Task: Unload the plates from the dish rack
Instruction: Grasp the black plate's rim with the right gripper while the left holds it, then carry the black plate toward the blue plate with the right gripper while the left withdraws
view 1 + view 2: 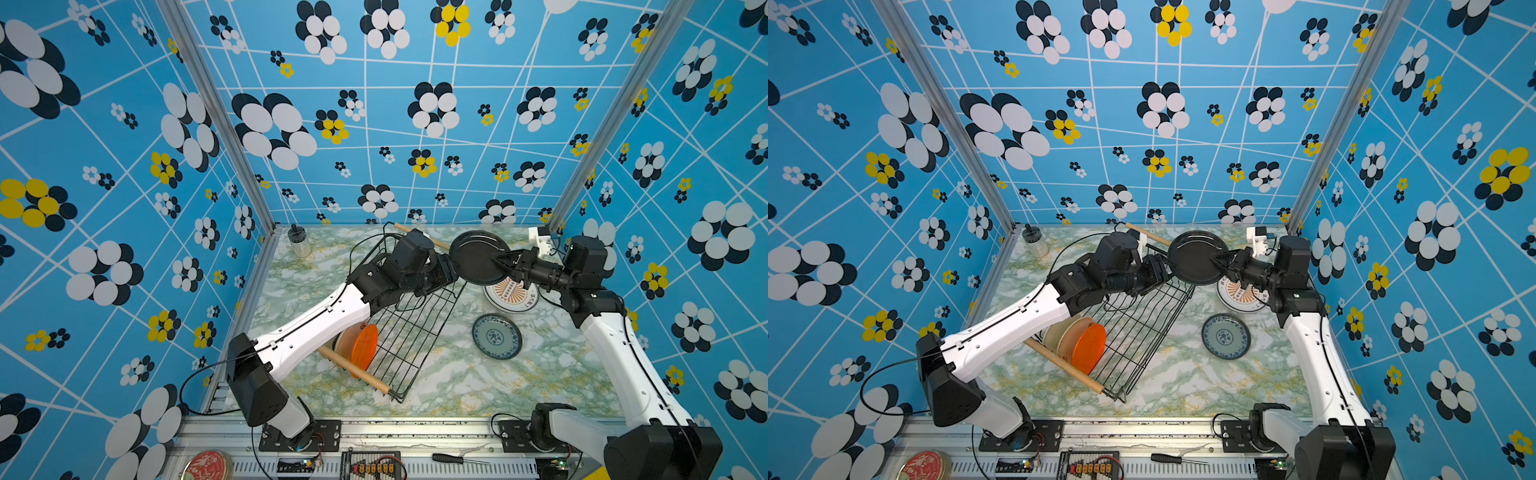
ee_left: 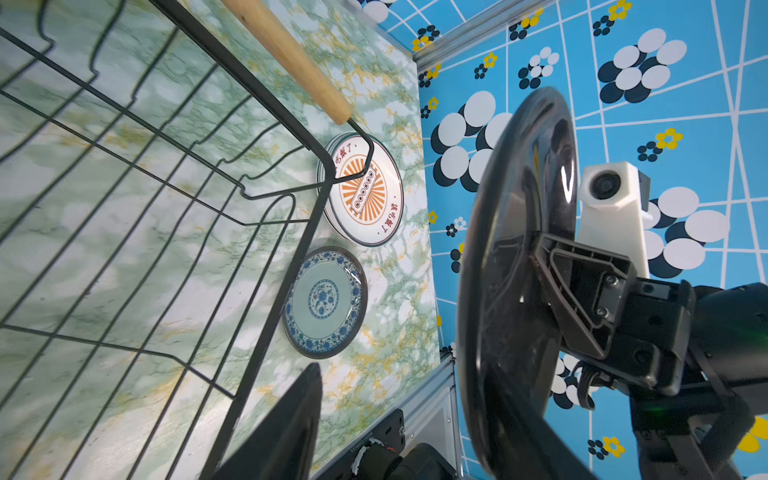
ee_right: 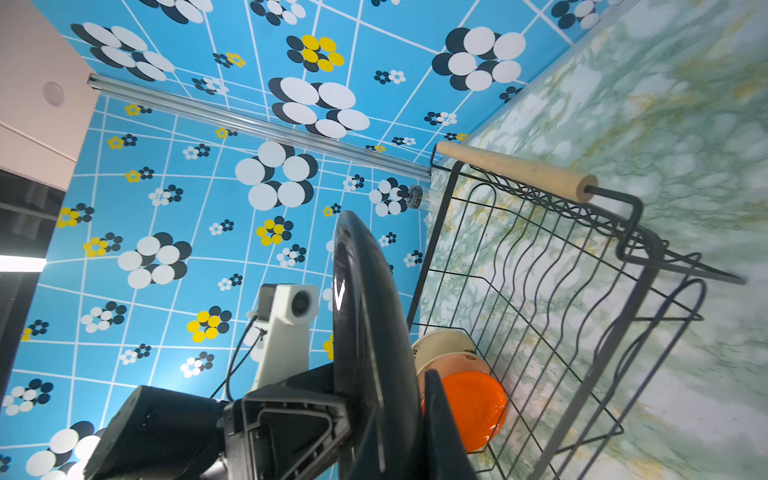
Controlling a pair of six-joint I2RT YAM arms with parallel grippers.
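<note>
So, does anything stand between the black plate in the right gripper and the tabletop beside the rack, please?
Only the white printed plate, apparently partly beneath the black plate; the blue patterned plate lies nearer the front, apart.

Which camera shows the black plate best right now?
Both top views: the black plate shows almost its whole round face, with the right gripper shut on its rim. Both wrist views catch it nearly edge-on, so little of its face shows.
</note>
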